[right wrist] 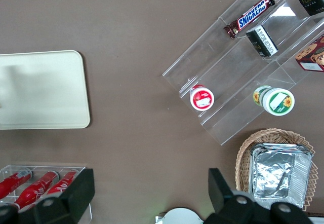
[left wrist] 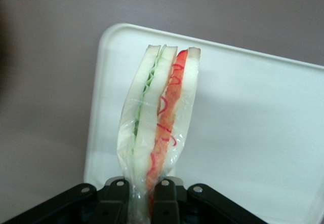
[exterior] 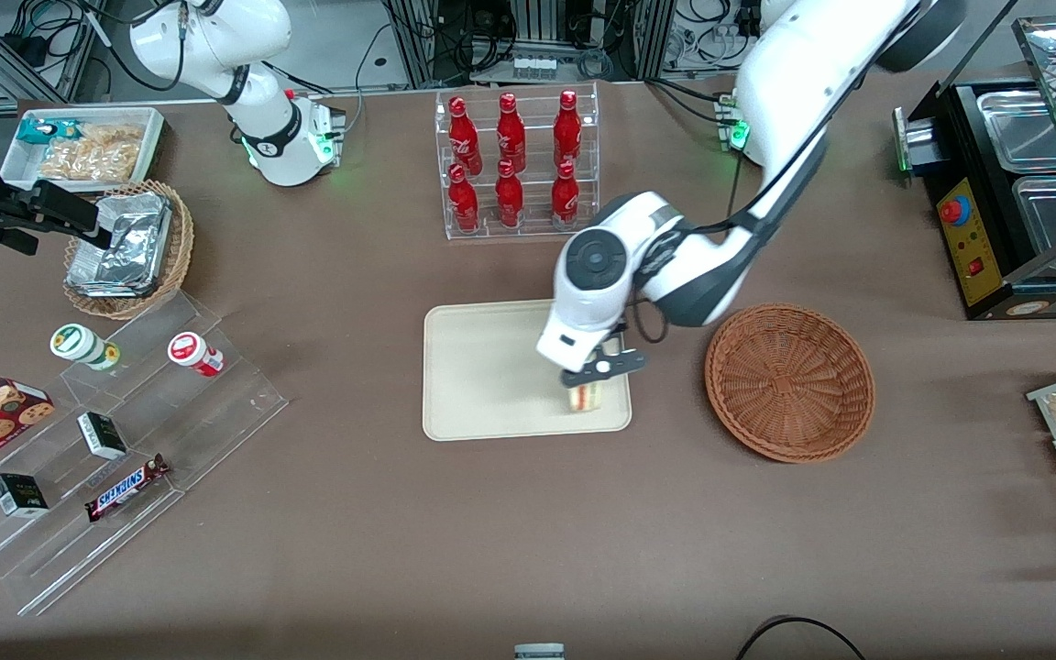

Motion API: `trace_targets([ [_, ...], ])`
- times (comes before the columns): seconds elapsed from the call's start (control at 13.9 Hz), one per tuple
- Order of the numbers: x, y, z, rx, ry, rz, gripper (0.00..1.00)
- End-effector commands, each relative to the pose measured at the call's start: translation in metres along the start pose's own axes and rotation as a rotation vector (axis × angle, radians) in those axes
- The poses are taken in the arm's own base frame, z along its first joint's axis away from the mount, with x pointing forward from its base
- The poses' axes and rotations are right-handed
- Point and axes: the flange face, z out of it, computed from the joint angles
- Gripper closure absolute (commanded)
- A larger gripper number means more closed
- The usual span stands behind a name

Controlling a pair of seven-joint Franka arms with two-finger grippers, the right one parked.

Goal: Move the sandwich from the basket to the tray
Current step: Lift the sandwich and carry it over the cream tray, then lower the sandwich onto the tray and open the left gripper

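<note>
Front view, gripper [exterior: 603, 369]: over the tray [exterior: 482, 376], at its edge nearest the basket [exterior: 789, 380].
Front view, sandwich [exterior: 586, 397]: one, directly below the gripper at 6 o'clock, low over or touching the tray; contact cannot be told.
Front view, basket: one, empty, at 3 o'clock from the tray.
Left wrist view, gripper [left wrist: 142, 198]: fingers pinching the sandwich [left wrist: 159, 115] at its narrow end.
Left wrist view, long axis: runs straight away from the fingers, filling edge showing, tray [left wrist: 258, 133] beneath.
Right wrist view, tray [right wrist: 45, 89]: one, bare part only; sandwich not seen.
</note>
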Motion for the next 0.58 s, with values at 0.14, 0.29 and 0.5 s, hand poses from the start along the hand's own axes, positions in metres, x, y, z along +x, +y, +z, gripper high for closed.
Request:
trace_targets([
  [0.14, -0.012, 0.057, 0.029, -0.025, -0.007, 0.02, 0.95],
  [0.29, -0.017, 0.067, 0.04, -0.022, -0.005, 0.031, 0.95],
  [0.5, -0.025, 0.072, 0.061, 0.006, -0.002, 0.054, 0.95],
])
